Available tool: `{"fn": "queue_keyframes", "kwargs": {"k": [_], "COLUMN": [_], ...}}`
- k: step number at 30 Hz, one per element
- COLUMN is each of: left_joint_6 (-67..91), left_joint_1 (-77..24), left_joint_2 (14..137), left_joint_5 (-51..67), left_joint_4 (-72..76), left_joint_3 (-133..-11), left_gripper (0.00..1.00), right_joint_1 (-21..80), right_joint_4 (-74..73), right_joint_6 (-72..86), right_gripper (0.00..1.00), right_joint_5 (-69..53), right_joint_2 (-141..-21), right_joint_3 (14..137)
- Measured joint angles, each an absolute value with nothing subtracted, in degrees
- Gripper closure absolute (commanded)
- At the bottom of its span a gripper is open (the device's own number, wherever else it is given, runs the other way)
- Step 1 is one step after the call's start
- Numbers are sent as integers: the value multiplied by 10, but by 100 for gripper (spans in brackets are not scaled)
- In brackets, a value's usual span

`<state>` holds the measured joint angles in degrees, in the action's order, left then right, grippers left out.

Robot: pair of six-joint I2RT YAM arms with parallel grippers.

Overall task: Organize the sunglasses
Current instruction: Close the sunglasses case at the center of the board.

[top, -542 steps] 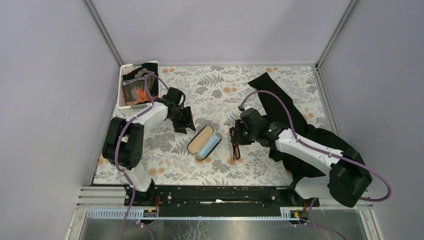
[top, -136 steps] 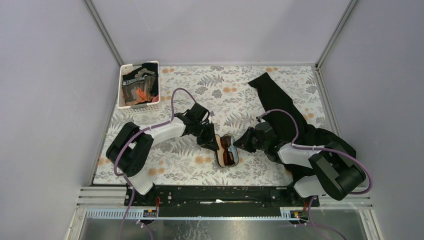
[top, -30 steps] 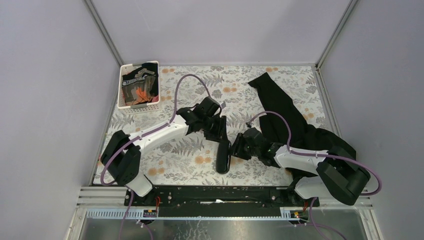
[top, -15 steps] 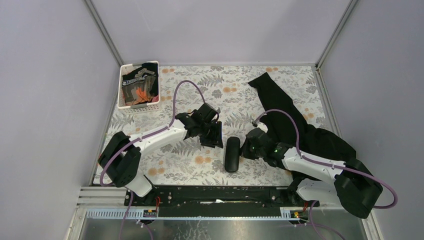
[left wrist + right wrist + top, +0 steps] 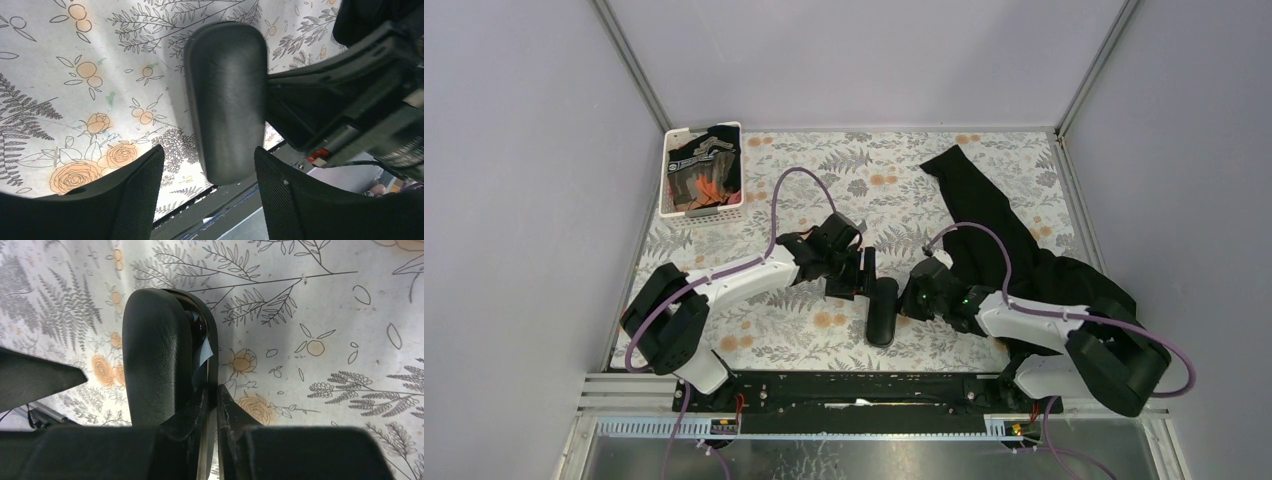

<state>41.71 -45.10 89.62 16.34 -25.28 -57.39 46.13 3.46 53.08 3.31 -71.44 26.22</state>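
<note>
A black oblong glasses case (image 5: 883,310) lies on the flowered cloth between my two arms, its lid almost down. The sunglasses are hidden inside it; through the narrow slit only a bit of light-blue cloth (image 5: 202,359) shows. My right gripper (image 5: 908,300) is at the case's right side. In the right wrist view its fingers (image 5: 226,407) are pinched on the thin rim of the case (image 5: 155,355). My left gripper (image 5: 862,274) stands open just left of the case's far end. In the left wrist view the case (image 5: 227,100) lies ahead of its spread fingertips (image 5: 145,185), untouched.
A white basket (image 5: 669,165) holding dark clothes with orange print stands at the back left. A black garment (image 5: 994,225) is spread along the right side and under the right arm. The black rail (image 5: 854,385) marks the table's near edge.
The left gripper opened wider and, after drawing back, returned beside the case. The right gripper closed down onto the case's rim. The case shifted slightly right, its lid lower.
</note>
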Motion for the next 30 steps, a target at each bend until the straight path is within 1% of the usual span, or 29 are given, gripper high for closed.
{"fn": "queue_keyframes", "kwargs": {"k": [3,6,8,12,17,21,25,27,28,30], "left_joint_6": [417,419,420,426,434,436,442,445,449,455], "left_joint_1": [-455,-462,-467,-477,-500,-512,-518,-518,-518,-517], "left_joint_2": [897,901,905,909,924,941,958,963,963,963], "left_joint_5": [163,163,163,163,163,163,160,159,158,150], "left_joint_4": [-243,-233,-229,-220,-193,-182,-175,-175,-175,-176], "left_joint_3": [-571,-563,-556,-541,-527,-526,-526,-526,-526,-526], "left_gripper": [27,17,14,12,13,18,32,40,44,49], "right_joint_1": [461,461,461,461,461,461,461,461,461,461], "right_joint_4": [56,76,89,105,112,115,115,116,117,115], "right_joint_6": [538,548,554,562,567,569,570,571,572,573], "right_gripper": [87,87,87,85,82,81,80,76,73,70], "right_joint_5": [27,19,16,8,6,5,5,4,4,5], "right_joint_2": [-753,-775,-782,-790,-792,-792,-792,-791,-791,-791], "right_joint_3": [264,264,264,265,269,270,270,270,270,271]}}
